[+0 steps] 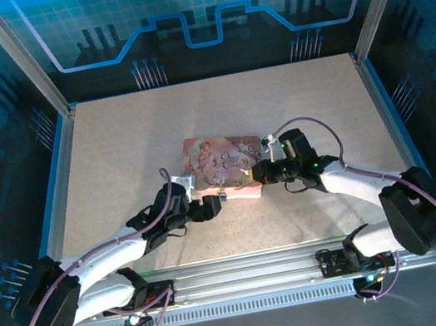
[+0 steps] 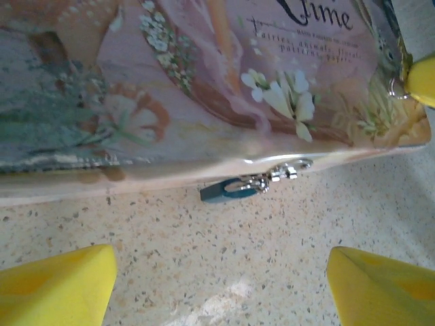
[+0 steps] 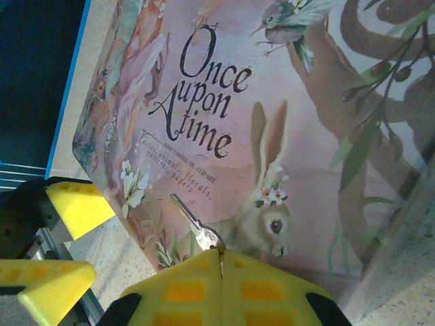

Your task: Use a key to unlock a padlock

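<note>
While the right gripper (image 3: 221, 257) has its yellow fingers pressed together on the head of the key (image 3: 192, 221), we see the key's blade reaching out over the lid of the pink box (image 3: 285, 102), pointing toward the printed words "Once upon a time". The padlock (image 2: 228, 190) hangs from a silvery hasp (image 2: 285, 171) on the box's front wall. Its bluish body is turned sideways, low against the speckled table (image 2: 272, 238); we cannot tell whether it touches the surface. The left gripper (image 2: 221, 272) faces the padlock with its jaws wide apart, one yellow finger on either side, clear of both padlock and box. From above, we find both grippers at the box's near edge, the left by its left corner and the right by its right corner.
</note>
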`<state>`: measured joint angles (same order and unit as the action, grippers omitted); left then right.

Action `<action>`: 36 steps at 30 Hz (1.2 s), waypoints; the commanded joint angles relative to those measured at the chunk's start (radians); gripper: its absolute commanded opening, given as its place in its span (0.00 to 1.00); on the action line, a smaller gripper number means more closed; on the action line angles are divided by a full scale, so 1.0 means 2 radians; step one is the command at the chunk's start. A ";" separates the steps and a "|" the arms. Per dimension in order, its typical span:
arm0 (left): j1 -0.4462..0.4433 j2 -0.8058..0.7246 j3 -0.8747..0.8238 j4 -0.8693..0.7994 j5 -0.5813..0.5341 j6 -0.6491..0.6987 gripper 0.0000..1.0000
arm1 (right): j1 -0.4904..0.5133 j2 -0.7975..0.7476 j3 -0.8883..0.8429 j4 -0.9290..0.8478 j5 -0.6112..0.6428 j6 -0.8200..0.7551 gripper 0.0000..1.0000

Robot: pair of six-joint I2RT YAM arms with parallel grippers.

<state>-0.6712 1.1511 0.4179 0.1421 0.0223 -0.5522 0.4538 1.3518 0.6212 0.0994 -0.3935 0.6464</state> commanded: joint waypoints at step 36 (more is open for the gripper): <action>0.015 0.167 0.003 0.186 0.056 0.010 0.67 | 0.043 0.032 -0.019 0.019 0.032 0.026 0.02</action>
<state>-0.6353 1.4509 0.4450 0.4355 0.1467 -0.5251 0.5190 1.3815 0.6014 0.2115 -0.3489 0.6922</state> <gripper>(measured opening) 0.678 0.062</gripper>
